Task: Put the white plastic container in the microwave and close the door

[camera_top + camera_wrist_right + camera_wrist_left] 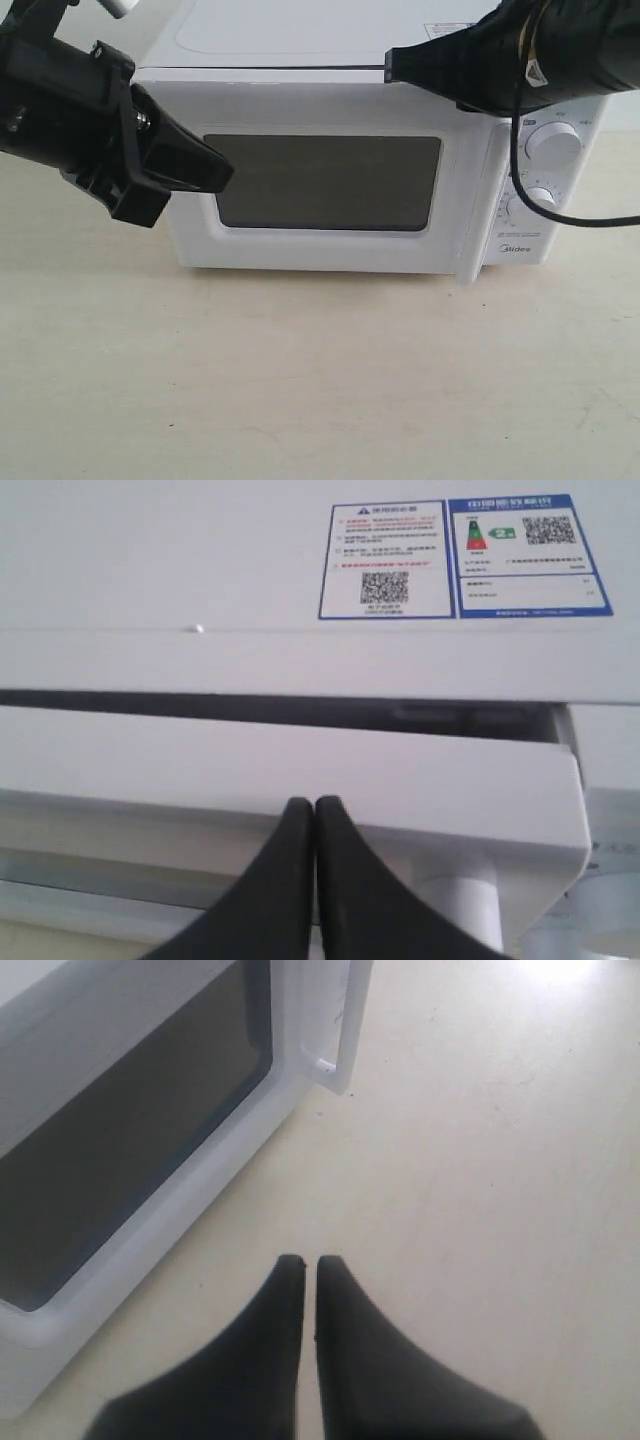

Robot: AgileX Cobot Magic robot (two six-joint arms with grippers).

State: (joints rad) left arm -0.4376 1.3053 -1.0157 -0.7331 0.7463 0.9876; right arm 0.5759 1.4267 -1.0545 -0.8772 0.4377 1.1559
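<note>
Table (300, 380): pale beige; nothing but the microwave is seen standing on it
Microwave (280, 30): white, set at the far middle of the table, seen front-on in the exterior view
Door (330, 115): all but shut; a thin dark gap is seen between its top edge and the body
Window (330, 183): dark, and nothing can be made out behind it
White plastic container: hidden in every view
Handle (345, 1030): a white vertical bar at 3 o'clock of the window
Knobs: two round white ones, upper (553, 143) and lower (533, 203), at 3 o'clock of the door
Left gripper (303, 1260): clenched on nothing, held in front of the door at 9 o'clock of the window, whose edge is covered by it
Right gripper (305, 802): pressed together and empty, its tips placed at the door's top edge at 1 o'clock of the window; contact cannot be told
In the way: the microwave's top right corner is masked by the right arm; a black cable (560, 215) is draped across the lower knob
Brand: "Midea" (515, 256) is printed below the knobs
Stickers: two blue-bordered ones, (390, 558) and (525, 552), are stuck on the top, each with a QR code; the print is too small to be read
</note>
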